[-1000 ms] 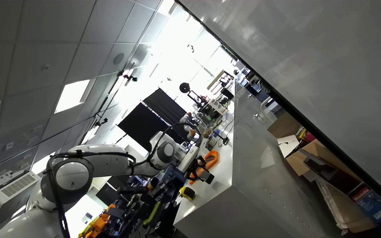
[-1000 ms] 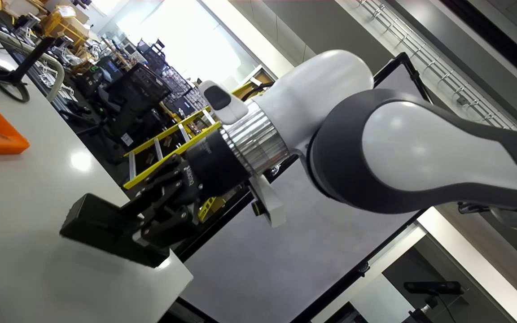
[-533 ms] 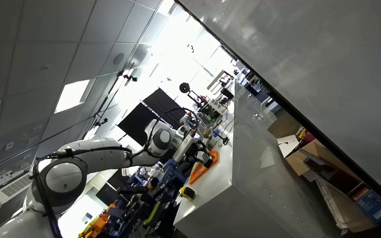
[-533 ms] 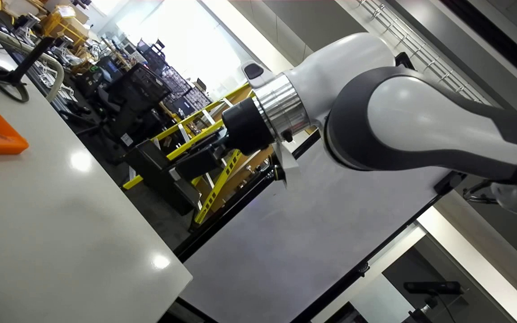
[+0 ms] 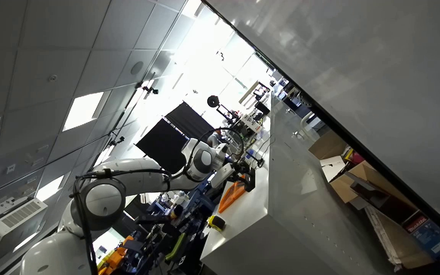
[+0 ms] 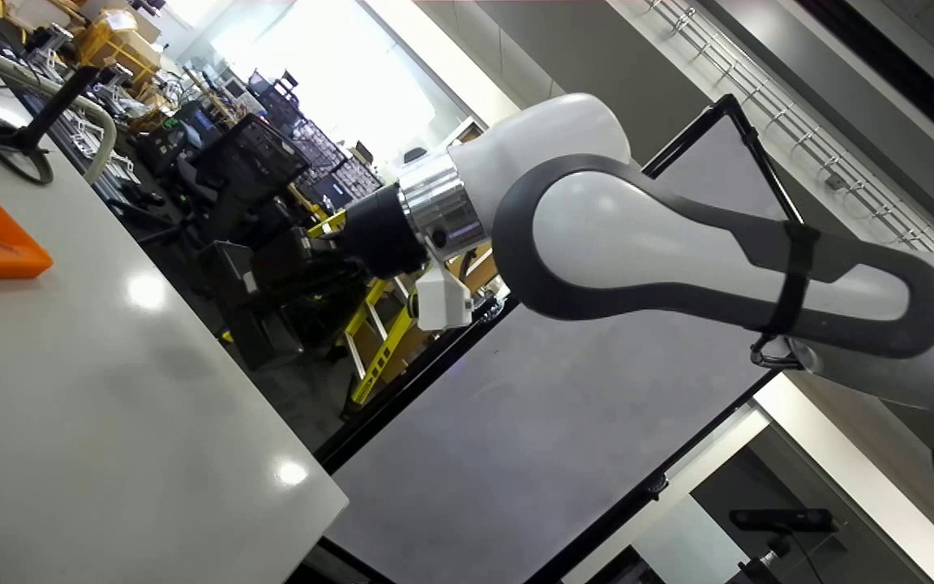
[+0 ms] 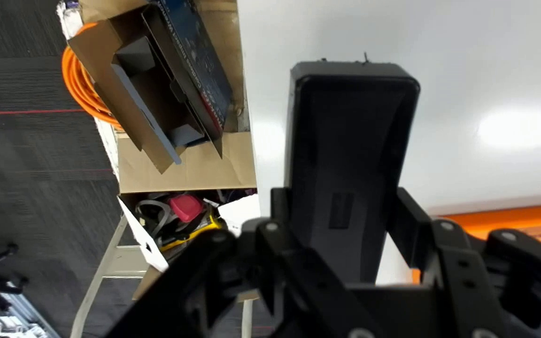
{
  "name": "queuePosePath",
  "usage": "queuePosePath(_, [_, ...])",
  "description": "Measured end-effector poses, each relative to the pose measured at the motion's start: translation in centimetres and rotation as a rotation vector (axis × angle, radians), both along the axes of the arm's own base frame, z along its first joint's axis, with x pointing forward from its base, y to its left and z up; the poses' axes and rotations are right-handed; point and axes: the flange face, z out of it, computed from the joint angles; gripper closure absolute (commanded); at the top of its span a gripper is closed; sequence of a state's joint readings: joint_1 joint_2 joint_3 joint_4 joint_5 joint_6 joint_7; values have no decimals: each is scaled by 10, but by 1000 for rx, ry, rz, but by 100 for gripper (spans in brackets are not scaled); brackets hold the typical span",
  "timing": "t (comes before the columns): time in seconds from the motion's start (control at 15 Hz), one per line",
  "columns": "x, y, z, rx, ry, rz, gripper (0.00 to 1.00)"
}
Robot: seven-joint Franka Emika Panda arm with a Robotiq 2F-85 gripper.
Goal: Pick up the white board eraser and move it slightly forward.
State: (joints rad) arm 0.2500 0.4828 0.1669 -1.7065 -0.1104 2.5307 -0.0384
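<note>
The eraser is a black box-shaped block; in the wrist view the eraser (image 7: 350,126) points away from me, its long side between my fingers. My gripper (image 7: 341,216) is shut on it, with one finger pad on each side. In an exterior view the gripper (image 6: 260,292) holds the eraser (image 6: 228,316) up off the white table (image 6: 151,422). The eraser also shows in an exterior view (image 5: 249,181), beside the orange object and near the table's long edge. Its wiping face is turned from the wrist camera.
An orange flat object (image 5: 229,200) lies on the table, also at the right in the wrist view (image 7: 524,218). A yellow and black tape measure (image 5: 217,222) sits near the table's corner. A black stand (image 6: 25,142) is further along. Open cardboard boxes (image 7: 186,164) stand beyond the edge.
The gripper has carried the eraser up from low over the table near its corner, and along the table toward the orange object. The wrist has turned. The table objects have stayed put.
</note>
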Motion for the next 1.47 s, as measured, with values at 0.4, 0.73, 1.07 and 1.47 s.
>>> queuePosePath(0.4, [20,21,-12,110,-53,-206,70])
queuePosePath(0.73, [24,40,-30,138,-27,-225,19])
queuePosePath(1.07, [22,59,-33,141,-22,-202,0])
queuePosePath(1.47, [4,92,-15,152,-38,-146,0])
